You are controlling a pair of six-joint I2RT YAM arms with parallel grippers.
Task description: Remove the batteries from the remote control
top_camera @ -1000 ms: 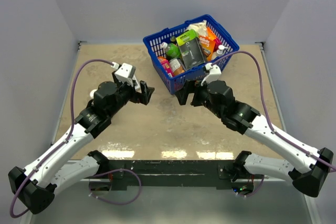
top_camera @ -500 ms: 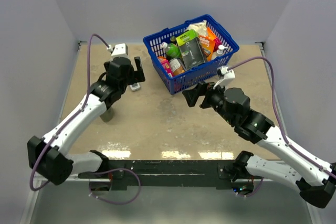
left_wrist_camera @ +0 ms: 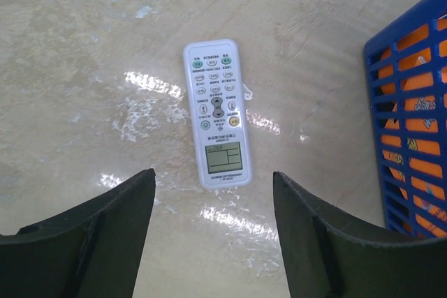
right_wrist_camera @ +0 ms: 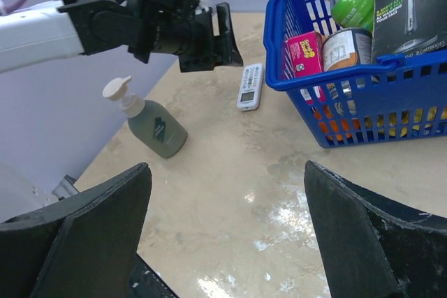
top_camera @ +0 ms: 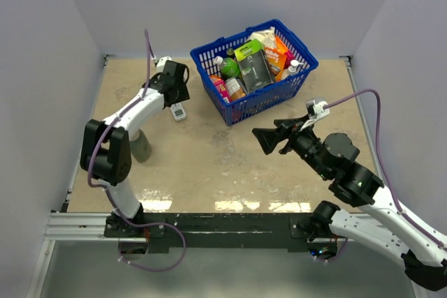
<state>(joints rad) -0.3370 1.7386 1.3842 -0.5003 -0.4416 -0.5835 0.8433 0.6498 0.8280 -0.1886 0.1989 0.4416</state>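
Observation:
The white remote control point(left_wrist_camera: 217, 113) lies button side up on the table, display end toward my left gripper; it also shows in the top view point(top_camera: 179, 111) and the right wrist view point(right_wrist_camera: 250, 86). My left gripper point(top_camera: 178, 92) hovers open above it, fingers point(left_wrist_camera: 105, 225) apart and touching nothing. My right gripper point(top_camera: 264, 138) is open and empty, raised over the table's middle right, facing left. No batteries are visible.
A blue basket point(top_camera: 305, 73) full of groceries stands at the back, just right of the remote; its wall shows in the left wrist view point(left_wrist_camera: 412, 102). A grey-green pump bottle point(right_wrist_camera: 150, 125) stands left, near the left arm point(top_camera: 141, 146).
The left arm swung down and back to hover over the remote. The right arm pulled back from the basket and rose toward the right.

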